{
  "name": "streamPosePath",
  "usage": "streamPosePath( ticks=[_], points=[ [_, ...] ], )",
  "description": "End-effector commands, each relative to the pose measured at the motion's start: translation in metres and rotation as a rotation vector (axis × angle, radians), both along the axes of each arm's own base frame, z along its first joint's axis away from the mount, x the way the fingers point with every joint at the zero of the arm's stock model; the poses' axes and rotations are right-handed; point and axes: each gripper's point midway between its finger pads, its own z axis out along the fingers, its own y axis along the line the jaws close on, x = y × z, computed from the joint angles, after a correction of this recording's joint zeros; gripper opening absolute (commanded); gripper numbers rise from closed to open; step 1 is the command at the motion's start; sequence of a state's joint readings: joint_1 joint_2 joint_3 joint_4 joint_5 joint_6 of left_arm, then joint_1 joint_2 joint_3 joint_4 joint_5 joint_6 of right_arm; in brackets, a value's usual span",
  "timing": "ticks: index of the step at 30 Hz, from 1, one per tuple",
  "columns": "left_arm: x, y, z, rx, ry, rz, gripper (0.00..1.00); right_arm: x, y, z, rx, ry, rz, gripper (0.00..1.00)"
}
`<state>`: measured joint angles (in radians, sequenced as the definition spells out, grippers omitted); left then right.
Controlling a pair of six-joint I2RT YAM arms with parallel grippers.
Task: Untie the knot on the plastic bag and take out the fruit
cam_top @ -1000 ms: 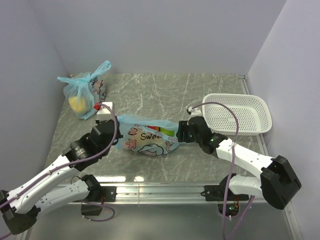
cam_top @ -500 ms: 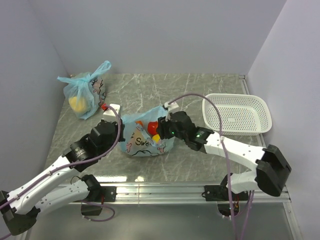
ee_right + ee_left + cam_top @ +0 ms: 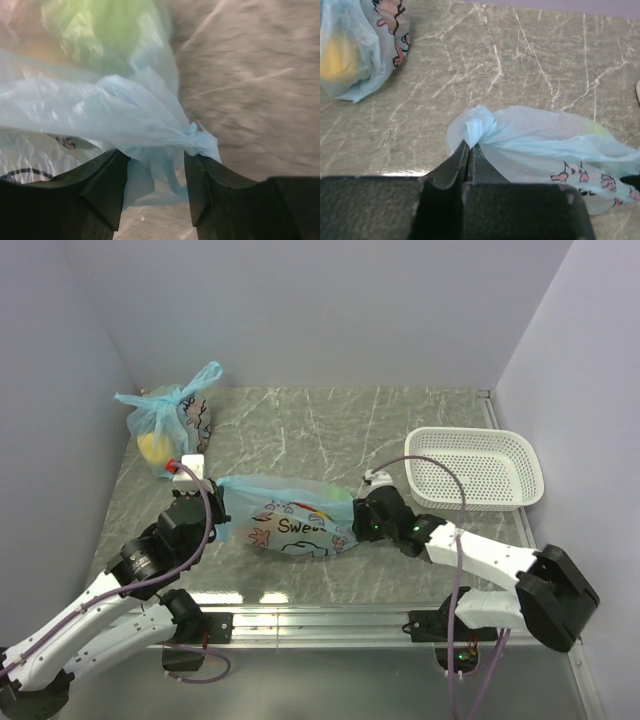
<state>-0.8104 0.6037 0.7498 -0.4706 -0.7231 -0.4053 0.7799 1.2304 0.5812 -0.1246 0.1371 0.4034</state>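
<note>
Lengthwise on the marbled table [image 3: 320,430], the plastic bag [image 3: 290,525] lies holding green fruit [image 3: 100,30], one end clenched in the left end effector [image 3: 469,146]; the right end effector [image 3: 152,165] straddles the other, grip unclear.

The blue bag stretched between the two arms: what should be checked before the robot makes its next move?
1. The left gripper shut on the plastic bag at its bunched end: ok.
2. The right gripper holding the other end: cannot tell; film lies in its gap, jaws apart.
3. The knot undone: cannot tell; a small twisted bunch shows just beyond that gripper.
4. The fruit out: not ok; a green tint shows through the film.
5. The second bag apart from the left gripper: ok.
</note>
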Motion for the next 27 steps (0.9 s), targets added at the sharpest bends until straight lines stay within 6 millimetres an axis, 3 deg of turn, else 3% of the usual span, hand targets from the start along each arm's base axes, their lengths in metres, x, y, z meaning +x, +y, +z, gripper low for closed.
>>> streamPosePath(
  ticks=[1,3,9,15,21,27],
  points=[
    [0.006,-0.005,0.002,-0.030,-0.020,-0.010,0.00,0.014,0.000,0.039,0.103,-0.089,-0.045,0.56],
    [0.005,-0.018,-0.001,-0.029,-0.003,-0.085,0.01,0.013,0.019,0.066,0.141,-0.144,0.020,0.59],
    [0.003,-0.034,-0.005,-0.044,0.012,-0.171,0.01,0.004,0.058,0.139,0.264,-0.296,0.192,0.61],
    [0.004,-0.036,-0.006,-0.050,0.023,-0.190,0.01,0.000,0.082,0.189,0.353,-0.374,0.279,0.60],
    [0.004,-0.032,-0.001,-0.086,0.000,-0.189,0.01,0.012,0.096,0.198,0.334,-0.399,0.306,0.60],
    [0.005,-0.035,-0.001,-0.091,0.003,-0.210,0.01,0.028,0.135,0.153,0.317,-0.314,0.361,0.58]
  ],
)
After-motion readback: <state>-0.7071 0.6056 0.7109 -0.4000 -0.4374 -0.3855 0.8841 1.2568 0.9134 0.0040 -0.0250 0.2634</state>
